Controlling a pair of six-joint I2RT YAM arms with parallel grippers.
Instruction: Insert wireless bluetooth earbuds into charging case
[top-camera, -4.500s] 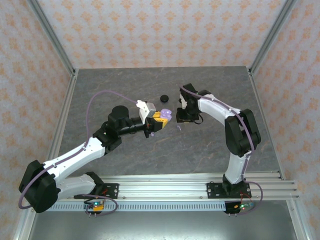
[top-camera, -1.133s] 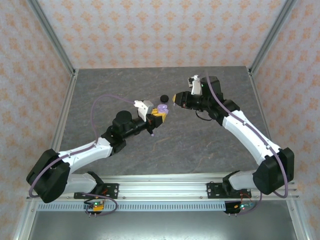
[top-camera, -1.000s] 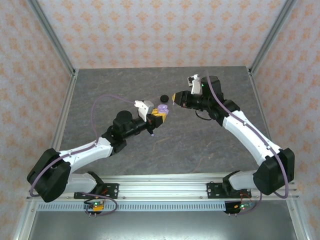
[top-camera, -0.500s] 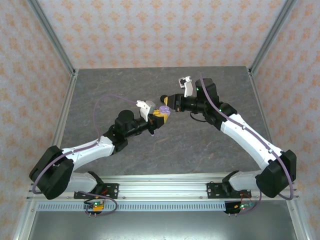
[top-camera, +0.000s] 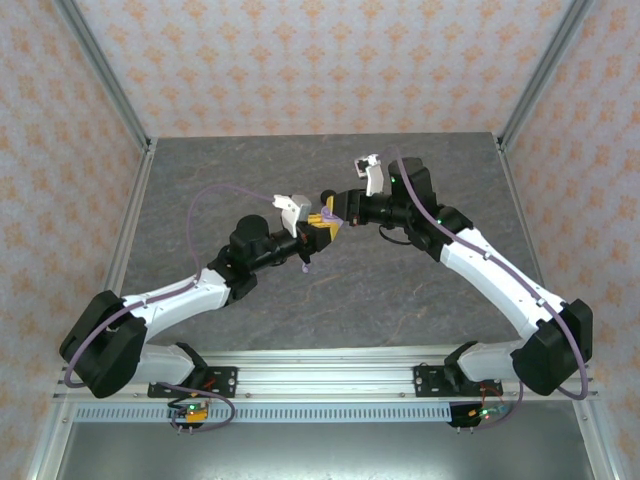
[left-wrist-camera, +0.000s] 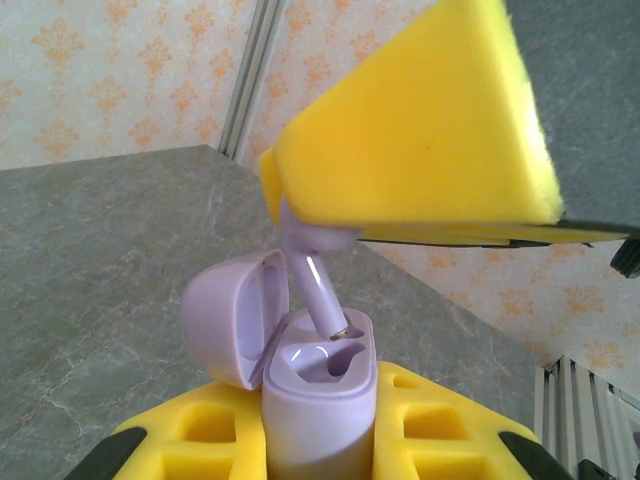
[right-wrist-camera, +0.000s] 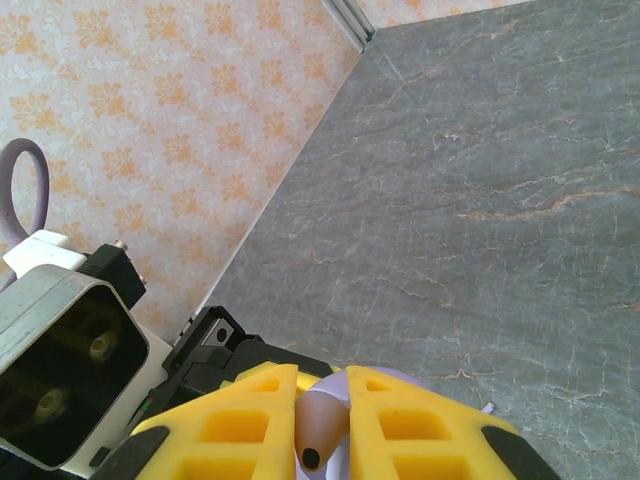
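Observation:
My left gripper (left-wrist-camera: 318, 445) is shut on a pale lilac charging case (left-wrist-camera: 320, 400), held upright between its yellow fingers (left-wrist-camera: 450, 430), with the lid (left-wrist-camera: 228, 318) swung open to the left. My right gripper (right-wrist-camera: 322, 405) is shut on a lilac earbud (right-wrist-camera: 322, 432). In the left wrist view that earbud (left-wrist-camera: 318, 292) hangs stem-down from the right gripper's yellow pads (left-wrist-camera: 420, 120), and its tip touches the rim of a socket in the case. From above, the left gripper (top-camera: 320, 224) and the right gripper (top-camera: 340, 208) meet over the middle of the table, with the case (top-camera: 329, 216) between them.
The grey marble table (top-camera: 400, 290) is walled by patterned panels. A small pale piece (top-camera: 307, 264) lies on the table just below the left gripper. An aluminium rail (top-camera: 330, 375) runs along the near edge.
My right gripper has swung left and slightly down with the earbud, from beside the case to right over it. The left gripper has lifted the case a little toward it.

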